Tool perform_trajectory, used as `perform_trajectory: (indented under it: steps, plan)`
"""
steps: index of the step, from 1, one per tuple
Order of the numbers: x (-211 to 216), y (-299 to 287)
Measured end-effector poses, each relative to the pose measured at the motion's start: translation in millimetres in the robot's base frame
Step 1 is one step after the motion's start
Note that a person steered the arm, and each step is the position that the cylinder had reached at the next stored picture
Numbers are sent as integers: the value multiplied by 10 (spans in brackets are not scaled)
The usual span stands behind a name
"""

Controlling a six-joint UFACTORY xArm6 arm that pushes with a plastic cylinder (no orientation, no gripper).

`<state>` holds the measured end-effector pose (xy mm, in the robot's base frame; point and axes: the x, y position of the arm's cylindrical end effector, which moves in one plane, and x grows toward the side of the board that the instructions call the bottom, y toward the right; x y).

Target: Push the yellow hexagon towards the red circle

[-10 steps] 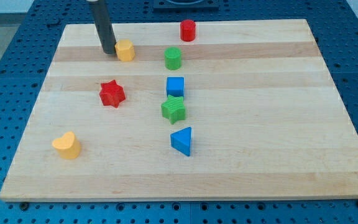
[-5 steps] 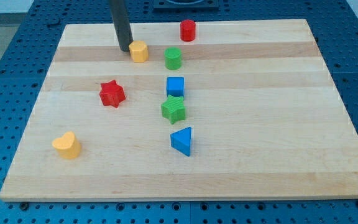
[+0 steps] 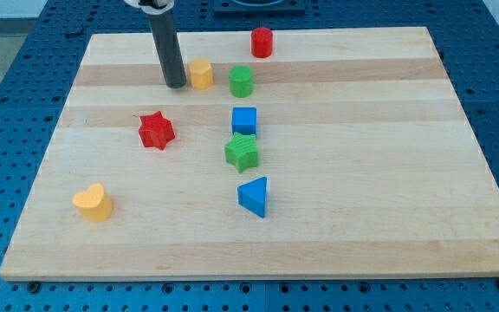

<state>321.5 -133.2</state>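
The yellow hexagon (image 3: 201, 74) sits on the wooden board near the view's top, left of centre. The red circle (image 3: 262, 42) stands further towards the view's top right, near the board's top edge. My tip (image 3: 176, 85) is on the board just to the left of the yellow hexagon and slightly below it, with a small gap between them. The rod rises from the tip to the view's top.
A green circle (image 3: 242, 81) stands just right of the yellow hexagon. Below it lie a blue cube (image 3: 244, 120), a green star (image 3: 242, 152) and a blue triangle (image 3: 254, 196). A red star (image 3: 156, 130) and a yellow heart (image 3: 92, 202) lie at the left.
My tip moved right and pushed the yellow hexagon to the right, towards the green circle. In the last half second the tip drew slightly down and apart from the hexagon.
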Motion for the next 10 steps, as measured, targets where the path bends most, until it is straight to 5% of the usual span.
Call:
perform_trajectory:
  steps: [10]
  plan:
    - [-295, 506]
